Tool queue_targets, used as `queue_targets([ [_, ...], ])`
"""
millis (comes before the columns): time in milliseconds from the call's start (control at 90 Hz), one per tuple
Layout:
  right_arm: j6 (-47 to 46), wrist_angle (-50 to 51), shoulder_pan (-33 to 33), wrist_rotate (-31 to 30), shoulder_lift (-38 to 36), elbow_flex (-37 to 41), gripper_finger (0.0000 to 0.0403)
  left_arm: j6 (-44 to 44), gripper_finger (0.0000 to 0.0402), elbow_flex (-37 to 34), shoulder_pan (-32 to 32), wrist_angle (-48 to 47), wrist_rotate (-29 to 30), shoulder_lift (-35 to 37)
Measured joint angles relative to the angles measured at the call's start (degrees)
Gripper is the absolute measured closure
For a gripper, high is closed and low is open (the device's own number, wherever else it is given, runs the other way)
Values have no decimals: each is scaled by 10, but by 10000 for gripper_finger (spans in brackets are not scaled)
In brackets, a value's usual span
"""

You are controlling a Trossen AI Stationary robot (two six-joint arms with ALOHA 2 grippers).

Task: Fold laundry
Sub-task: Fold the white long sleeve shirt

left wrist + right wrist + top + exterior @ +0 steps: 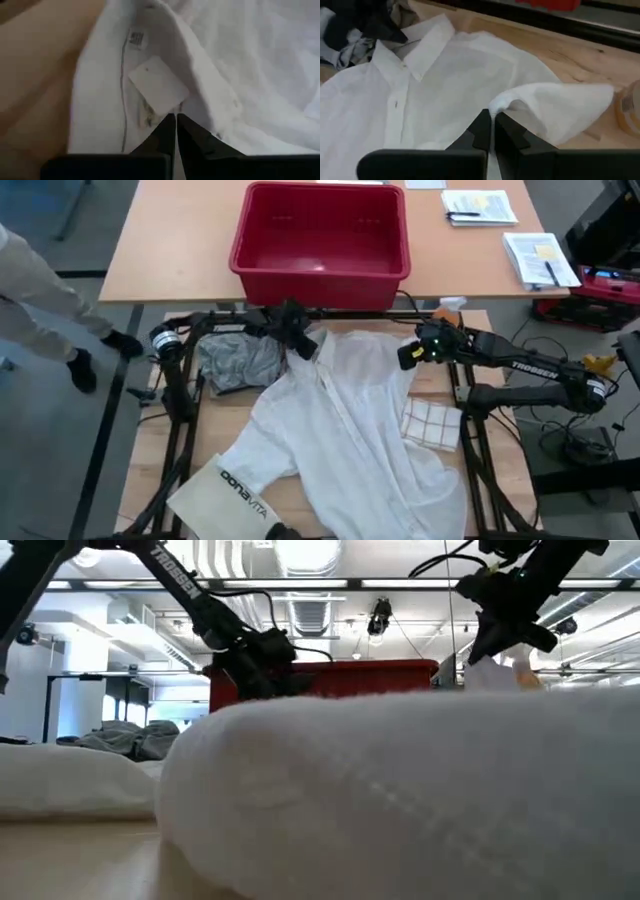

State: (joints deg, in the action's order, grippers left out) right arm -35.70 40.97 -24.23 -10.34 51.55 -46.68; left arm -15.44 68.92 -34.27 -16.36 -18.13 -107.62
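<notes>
Left pincer: clenched on the white shirt collar, upper centre.
Right pincer: pinching a shirt fold, upper right.

shirt spread mid-table; T-shirt bunched at its left by the collar, checked cloth on its right edge, bag at front left, bin on the table behind
</notes>
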Motion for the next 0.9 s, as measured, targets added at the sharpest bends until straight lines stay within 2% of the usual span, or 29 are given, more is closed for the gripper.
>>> queue_targets([
  [267, 13, -3, 4, 30, 0, 0, 403, 46, 402, 95, 0, -97, -22, -105],
  [389, 30, -53, 4, 88, 0, 0, 403, 52, 401, 100, -5, -99, -16, -104],
  [567, 25, -53, -5, 108, 0, 1, 403, 68, 402, 101, -15, -107, -6, -88],
  [733, 20, -89, -4, 169, 0, 2, 403, 73, 402, 100, -13, -118, -9, -88],
  [900, 6, -109, 2, 175, 0, 2, 403, 75, 401, 97, -14, -122, -1, -94],
])
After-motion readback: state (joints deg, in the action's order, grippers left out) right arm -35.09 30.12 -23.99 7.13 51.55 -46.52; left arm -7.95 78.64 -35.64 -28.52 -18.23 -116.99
